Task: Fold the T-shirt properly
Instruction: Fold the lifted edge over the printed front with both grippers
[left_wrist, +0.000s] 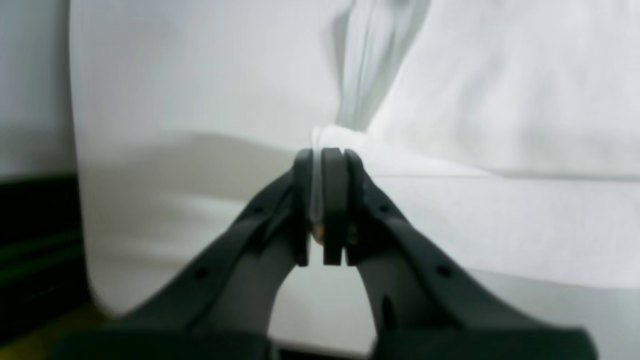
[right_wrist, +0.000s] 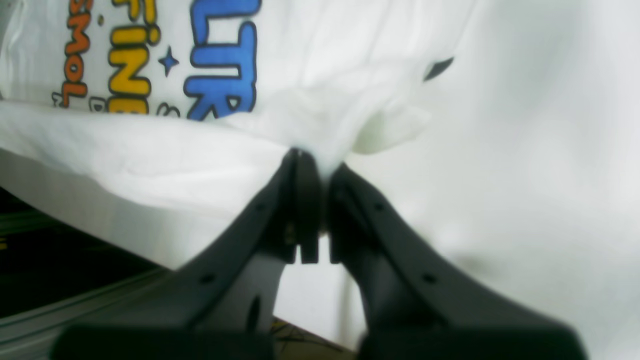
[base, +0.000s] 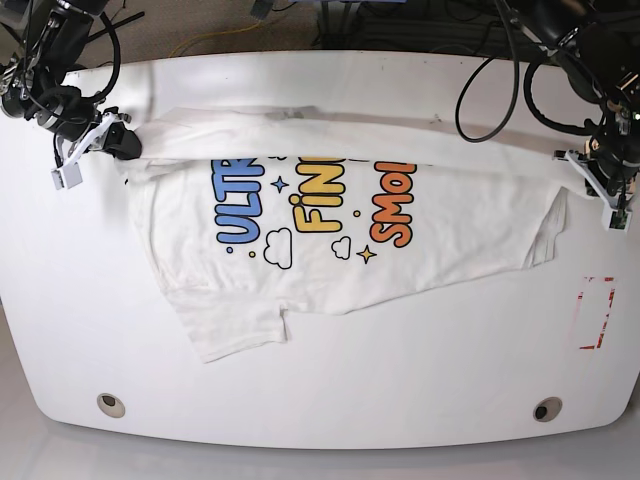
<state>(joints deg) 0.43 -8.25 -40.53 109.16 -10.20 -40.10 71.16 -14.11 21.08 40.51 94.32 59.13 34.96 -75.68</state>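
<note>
Item: T-shirt (base: 330, 250), white, short-sleeved; lies on white bench (base: 320, 390), print up; far edge turned over toward viewer, hiding tops of blue, yellow, orange lettering; one sleeve spread at near corner.

Progress: judged early; first lengthwise fold in hand, not laid flat; sleeves and cross folds left.

Left end effector (left_wrist: 325, 155): clamped on pinch of plain cloth at one end.

Right end effector (right_wrist: 312, 155): clamped on bunched cloth at other end.

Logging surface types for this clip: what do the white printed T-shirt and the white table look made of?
White printed T-shirt: soft matte knit fabric, probably cotton; it wrinkles and drapes. White rounded table: smooth, hard, faintly glossy top, perhaps laminate or painted board; uncertain.
</note>
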